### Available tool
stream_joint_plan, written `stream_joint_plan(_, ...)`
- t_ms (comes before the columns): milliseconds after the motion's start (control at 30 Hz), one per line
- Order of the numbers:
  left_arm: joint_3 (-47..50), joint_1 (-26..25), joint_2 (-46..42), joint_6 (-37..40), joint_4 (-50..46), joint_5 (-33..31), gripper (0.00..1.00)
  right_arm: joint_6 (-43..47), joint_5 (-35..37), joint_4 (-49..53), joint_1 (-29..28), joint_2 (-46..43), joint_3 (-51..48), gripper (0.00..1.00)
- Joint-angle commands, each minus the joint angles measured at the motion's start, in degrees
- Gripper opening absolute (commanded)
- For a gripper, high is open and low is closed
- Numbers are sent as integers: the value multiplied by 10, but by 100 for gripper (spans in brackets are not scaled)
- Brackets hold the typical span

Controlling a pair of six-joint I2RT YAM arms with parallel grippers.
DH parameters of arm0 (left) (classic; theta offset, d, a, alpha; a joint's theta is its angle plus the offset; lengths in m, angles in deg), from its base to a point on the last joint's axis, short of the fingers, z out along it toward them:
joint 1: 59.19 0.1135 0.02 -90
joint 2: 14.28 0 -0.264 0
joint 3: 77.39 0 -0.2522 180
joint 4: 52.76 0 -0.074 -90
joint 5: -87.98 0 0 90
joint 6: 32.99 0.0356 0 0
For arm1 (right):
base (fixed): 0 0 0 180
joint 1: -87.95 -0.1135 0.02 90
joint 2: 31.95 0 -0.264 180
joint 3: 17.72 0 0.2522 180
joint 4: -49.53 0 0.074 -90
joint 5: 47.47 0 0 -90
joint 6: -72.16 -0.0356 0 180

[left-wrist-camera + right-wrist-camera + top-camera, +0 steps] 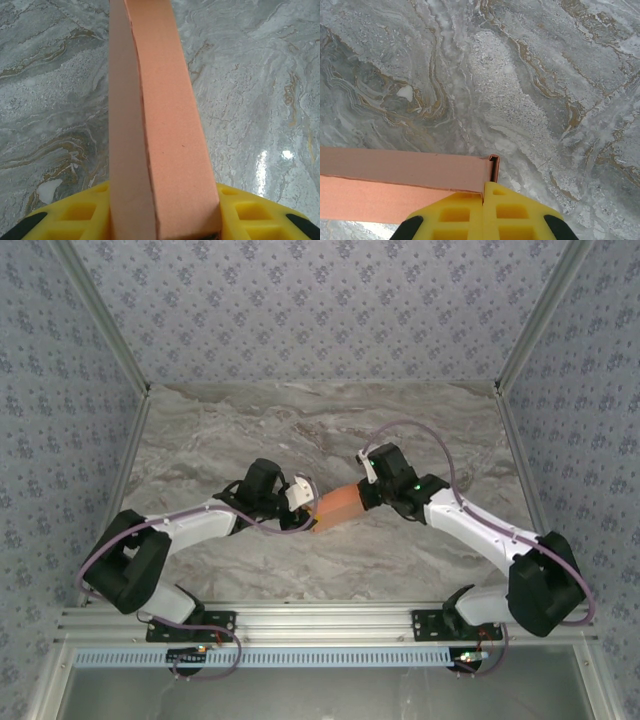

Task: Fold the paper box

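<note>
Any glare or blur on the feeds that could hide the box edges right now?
Left wrist: two bright glare spots on the marble table, right of the paper box and clear of its edges; the box is close to the lens and slightly soft. Right wrist: marble veining sharp, box edge crisp, no glare on it. Top external: even light, soft shadows, no hot spots.

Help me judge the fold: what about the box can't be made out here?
Top view: the box is small; the left gripper and right gripper cover its ends, so flaps are unreadable.
Left wrist view: the frame's top and bottom edges cut off both ends of the box.
Right wrist view: the left edge cuts the box; yellow pads hide the pinched part.
</note>
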Motion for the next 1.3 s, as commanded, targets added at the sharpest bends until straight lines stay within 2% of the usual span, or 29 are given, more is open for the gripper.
stream_joint_plan(0,9,2,11,-5,11,-28,32,-19,11,18,-7,-14,-24,5)
stream_joint_plan(467,5,3,24,-2,18,-33,36,-24,37,-29,-29,-46,-83,4)
stream_joint_plan(800,-9,2,6,-33,3,-32,56,-42,83,-24,-60,-36,-69,4)
stream_joint_plan(1267,2,2,-61,-78,-30,-76,71,-50,114,-2,-86,-30,-42,4)
